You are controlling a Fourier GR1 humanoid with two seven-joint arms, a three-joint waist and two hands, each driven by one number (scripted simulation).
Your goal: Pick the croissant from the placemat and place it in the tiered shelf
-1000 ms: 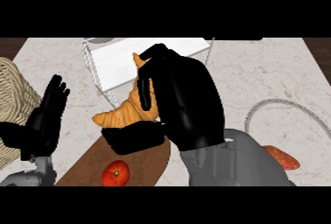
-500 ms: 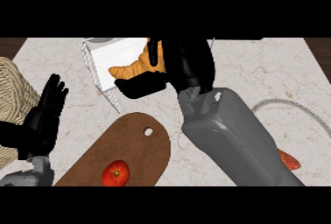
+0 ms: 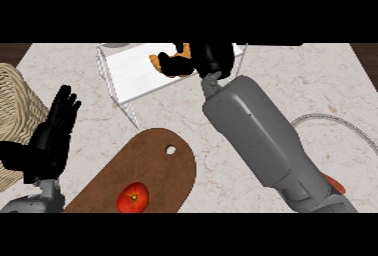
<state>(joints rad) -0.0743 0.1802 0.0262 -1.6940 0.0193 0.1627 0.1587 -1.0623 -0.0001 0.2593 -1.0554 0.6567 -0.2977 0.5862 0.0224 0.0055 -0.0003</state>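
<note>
R hand (image 3: 201,59) is over the white shelf (image 3: 140,80), fingers curled round the croissant (image 3: 164,62). Only orange bits of the pastry show past the black fingers, mostly on the hand's left side. Croissant is off the placemat (image 3: 151,165) and sits over the shelf's white tier, toward the shelf's back-right part. Can't tell if it touches the tier or hangs just above it.

Key relation: croissant is inside the R grip, poking out left of the palm; long axis seems to run roughly left-right across the shelf, but too much is hidden to be sure. R forearm (image 3: 258,140) runs diagonally from the shelf's right corner down toward the lower right.

L hand (image 3: 52,135) rests well left of the shelf, fingers straight and up, beside the wicker basket (image 3: 15,100); holds nothing. R hand is the only one near.

Judgement: transport looks about done; next would be to let go onto the tier.

Tomato (image 3: 133,197) lies on the placemat, well below the shelf.
</note>
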